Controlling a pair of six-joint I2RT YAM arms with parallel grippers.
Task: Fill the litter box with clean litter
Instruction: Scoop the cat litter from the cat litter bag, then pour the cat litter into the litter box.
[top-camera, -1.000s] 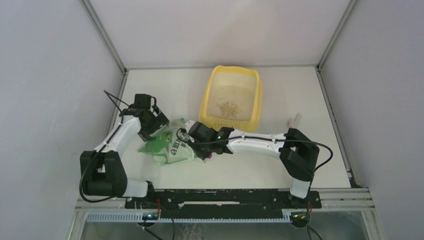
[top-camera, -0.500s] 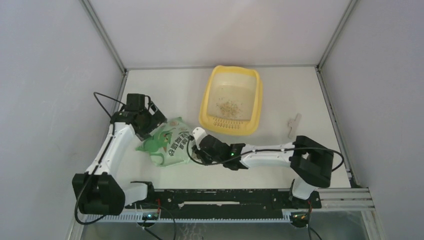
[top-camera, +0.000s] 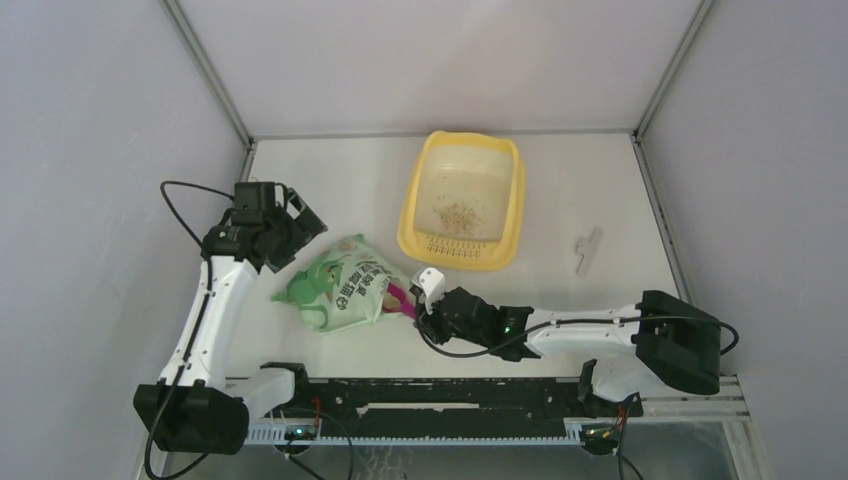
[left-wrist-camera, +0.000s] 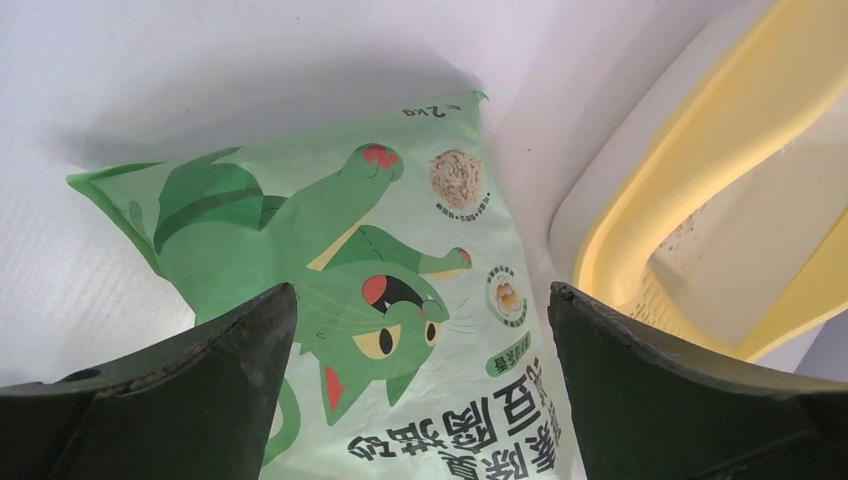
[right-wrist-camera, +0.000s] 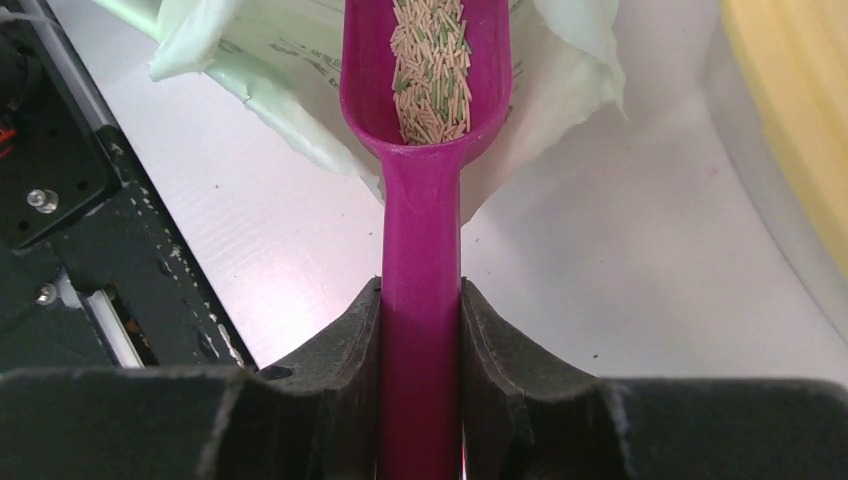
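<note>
Over the last second the right gripper (right-wrist-camera: 420, 305) had drawn back toward the near edge, pinching the handle of the magenta scoop (right-wrist-camera: 420, 215), whose bowl sat at the mouth of the green bag (top-camera: 345, 290) holding clean litter (right-wrist-camera: 432, 70). The left gripper (left-wrist-camera: 420, 298) had backed off the bag, jaws spread wide. The litter box (top-camera: 508, 215) sat farther back, only thinly speckled, so this load looked ready to carry over.

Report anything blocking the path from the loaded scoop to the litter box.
Nothing visible does. The scoop, clamped in the right gripper, sits at the mouth of the bag; only bare table lies between it and the litter box.
</note>
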